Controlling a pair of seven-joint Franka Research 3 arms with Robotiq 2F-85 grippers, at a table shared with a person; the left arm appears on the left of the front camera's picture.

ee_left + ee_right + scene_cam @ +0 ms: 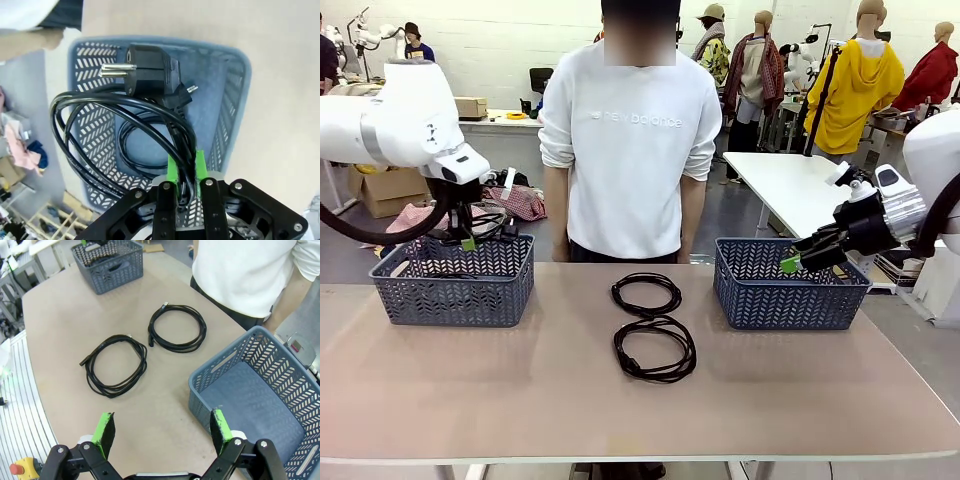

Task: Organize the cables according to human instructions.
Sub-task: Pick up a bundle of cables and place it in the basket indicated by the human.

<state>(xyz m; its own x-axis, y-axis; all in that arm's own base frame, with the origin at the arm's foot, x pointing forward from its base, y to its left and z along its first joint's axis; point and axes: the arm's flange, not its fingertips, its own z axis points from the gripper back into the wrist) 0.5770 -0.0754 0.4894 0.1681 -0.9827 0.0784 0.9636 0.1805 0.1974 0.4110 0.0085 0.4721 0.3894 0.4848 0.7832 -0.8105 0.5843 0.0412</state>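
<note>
Front view, from the robot's edge outward. Mid-tabletop [520, 400] lie two loose cables: the near coil [655, 350] and, just beside it at its twelve o'clock, the far coil [646, 295]. Both are thin black cord. I judge them light and floppy, with a fairly slick jacket, so the turns will probably sag and spread once lifted. The best hold looks like a pinch across all the bundled strands of a loop. Taking it by the plug end would likely let the coil unwind.

The left basket [450, 290] sits at the tabletop's nine o'clock and the right basket [790, 300] at three. A person [630, 150] stands beyond at twelve, arms down.

Left wrist view: the left fingers [172, 170] are clenched on a third cable [184, 142], pinching several strands at the loop's four o'clock. Its plug [147, 70] lies out at twelve. The coil is held over the left basket, and a fourth cable [122, 145] lies coiled on the basket floor beneath. The grip takes the strands together and looks sound to me.

Pose: the left arm is poised above its basket, fingers pointing down into it. Right wrist view: the right fingers [106, 427] are released wide and empty. They hover by the near rim of the right basket, angled toward the two coils.
</note>
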